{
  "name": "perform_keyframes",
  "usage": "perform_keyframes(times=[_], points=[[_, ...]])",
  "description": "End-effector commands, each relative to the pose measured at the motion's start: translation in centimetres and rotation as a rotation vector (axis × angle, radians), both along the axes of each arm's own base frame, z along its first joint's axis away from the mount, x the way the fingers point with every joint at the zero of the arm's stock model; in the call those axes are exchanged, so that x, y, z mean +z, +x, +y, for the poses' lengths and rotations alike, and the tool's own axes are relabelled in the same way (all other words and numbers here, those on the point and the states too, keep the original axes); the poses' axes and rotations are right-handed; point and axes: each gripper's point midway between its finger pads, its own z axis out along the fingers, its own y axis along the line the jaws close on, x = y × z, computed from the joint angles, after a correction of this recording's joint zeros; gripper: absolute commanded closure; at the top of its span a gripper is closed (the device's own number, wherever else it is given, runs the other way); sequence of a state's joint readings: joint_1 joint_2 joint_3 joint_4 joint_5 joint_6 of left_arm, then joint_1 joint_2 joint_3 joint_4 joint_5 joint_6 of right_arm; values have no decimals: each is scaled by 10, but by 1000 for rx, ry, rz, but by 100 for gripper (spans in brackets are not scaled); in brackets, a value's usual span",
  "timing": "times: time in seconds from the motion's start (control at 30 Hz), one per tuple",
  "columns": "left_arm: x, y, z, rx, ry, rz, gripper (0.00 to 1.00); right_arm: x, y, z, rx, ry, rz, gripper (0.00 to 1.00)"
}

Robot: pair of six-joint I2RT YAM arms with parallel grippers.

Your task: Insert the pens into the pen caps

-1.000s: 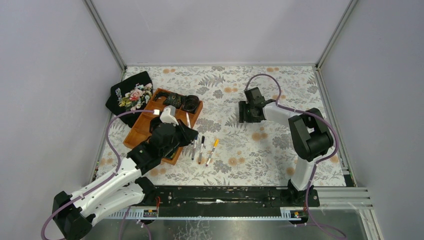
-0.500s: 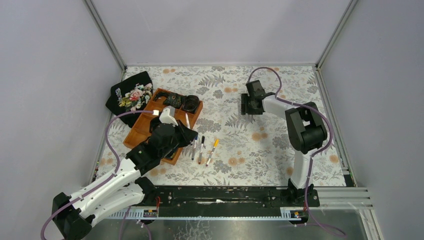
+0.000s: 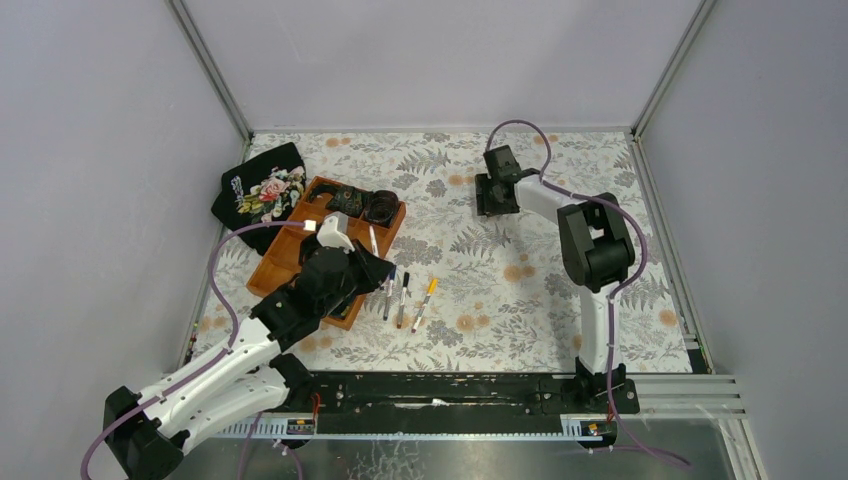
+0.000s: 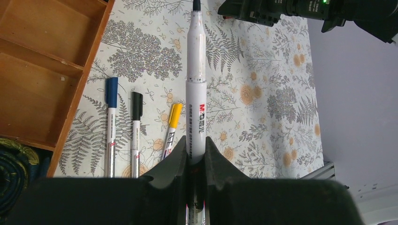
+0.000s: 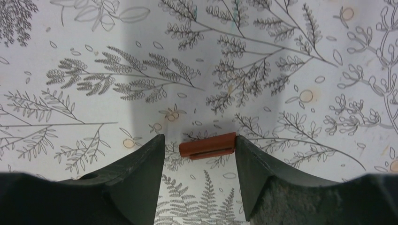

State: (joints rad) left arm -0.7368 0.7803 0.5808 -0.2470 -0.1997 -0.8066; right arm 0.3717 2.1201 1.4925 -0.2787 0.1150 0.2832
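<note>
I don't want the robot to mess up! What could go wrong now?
The red cap lies sideways inside the open right claw, close to one side. Squeezing might make it pop out or roll away. The left claw holds the uncapped pen with most of it sticking out, so the tip could wobble and miss the tiny cap. The three capped pens lie near the left claw and might get bumped.
</note>
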Motion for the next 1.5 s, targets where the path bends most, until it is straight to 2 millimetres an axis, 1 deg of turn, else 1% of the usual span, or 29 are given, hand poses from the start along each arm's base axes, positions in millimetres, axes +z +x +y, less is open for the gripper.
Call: perform_keyframes(times=[0.0, 0.13, 0.2, 0.27, 0.37, 0.43, 0.57, 0.73, 0.83, 1.0, 1.03, 1.13, 1.2, 1.3, 1.4, 1.47], points=[[-4, 2, 9, 27, 28, -9, 100, -31, -14, -2, 21, -16, 120, 37], [-5, 2, 11, 32, 32, -7, 100, -37, -12, 4, 38, 1, 131, 38], [-4, 2, 11, 32, 32, -9, 100, -37, -10, 7, 47, 10, 130, 40], [-4, 2, 11, 33, 32, -9, 100, -39, -10, 9, 61, 10, 131, 44], [-4, 2, 11, 31, 32, -6, 100, -39, -10, 12, 87, -7, 128, 56], [-4, 2, 11, 33, 32, -6, 100, -39, -12, 13, 99, -25, 128, 59], [-4, 1, 10, 30, 26, -6, 100, -39, -21, 14, 118, -48, 136, 64], [-4, 1, 9, 28, 20, -2, 100, -41, -46, 21, 160, -70, 149, 70], [-3, 0, 8, 23, 16, 0, 100, -43, -64, 21, 174, -102, 154, 68], [-2, -1, 6, 14, 7, 2, 100, -51, -90, 14, 134, -130, 189, 55], [-2, -1, 6, 13, 4, 1, 100, -51, -93, 14, 127, -127, 191, 54], [-1, -1, 5, 7, -1, 3, 100, -53, -97, 14, 110, -113, 196, 53], [0, -2, 4, 4, -6, 3, 100, -53, -97, 15, 103, -108, 196, 55], [1, -3, 4, -1, -11, 1, 100, -53, -94, 15, 79, -115, 199, 55], [3, -4, 5, 3, -17, -1, 100, -53, -91, 12, 37, -133, 207, 50], [3, -5, 6, 8, -21, -1, 100, -53, -91, 11, 12, -134, 205, 49]])
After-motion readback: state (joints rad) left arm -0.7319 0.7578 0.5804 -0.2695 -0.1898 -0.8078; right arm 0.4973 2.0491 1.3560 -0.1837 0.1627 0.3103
